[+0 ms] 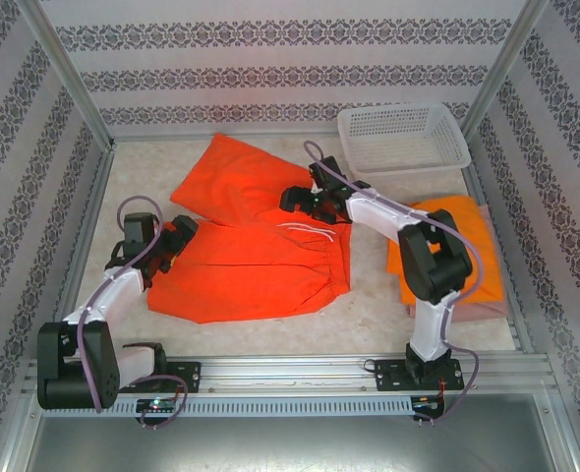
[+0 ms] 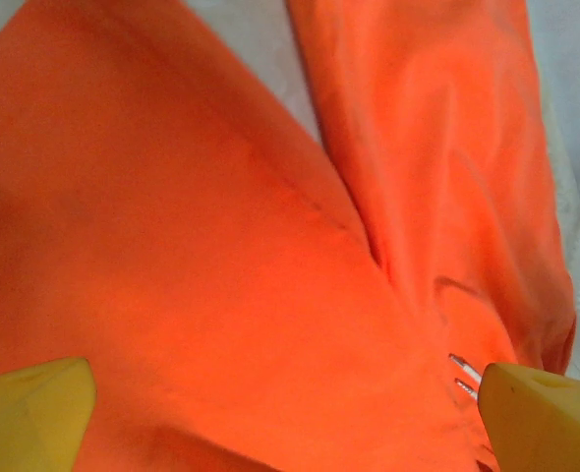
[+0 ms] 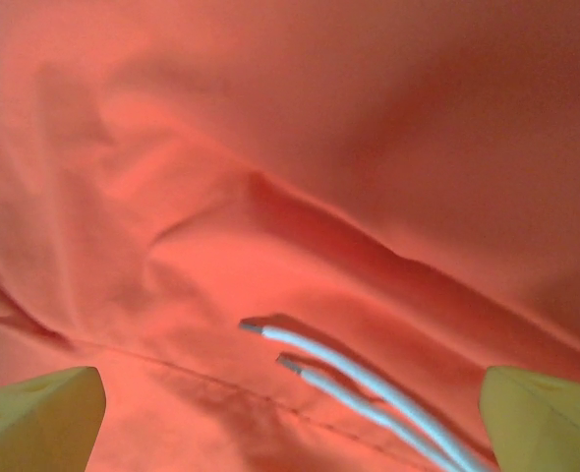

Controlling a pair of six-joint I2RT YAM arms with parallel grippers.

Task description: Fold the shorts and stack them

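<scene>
On my left, the left gripper [image 1: 172, 241] sits at the left end of the orange shorts [image 1: 251, 265], near the left edge of the tabletop [image 1: 369, 320]. In the left wrist view that gripper [image 2: 290, 423] has its yellow fingertips [image 2: 34, 413] spread wide, one in each lower corner. There is only orange cloth and the loose drawstring tips between them, so I read it as fully open with nothing gripped.

The orange shorts [image 2: 221, 246] lie spread across the middle of the tabletop. One leg runs left toward the left gripper and the other angles toward the far edge. The gathered waist points right, with the white drawstring [image 1: 305, 231] lying on top of it.

The right gripper [image 1: 305, 202] hangs over the waist end, close to where the legs split. From the right wrist view, that gripper [image 3: 290, 413] is also spread wide. The two drawstring [image 3: 369, 379] ends lie loose on the orange shorts [image 3: 319, 147] between its fingertips [image 3: 546, 418], and nothing is clamped. I cannot tell whether the tips touch the cloth.

Further right, the white mesh basket [image 1: 408, 157] stands in the far right corner. In front of it, along the right edge, the folded orange shorts [image 1: 457, 221] lie partly behind the right arm. The pink shorts [image 1: 496, 300] peek out beneath them on the right and near sides.
</scene>
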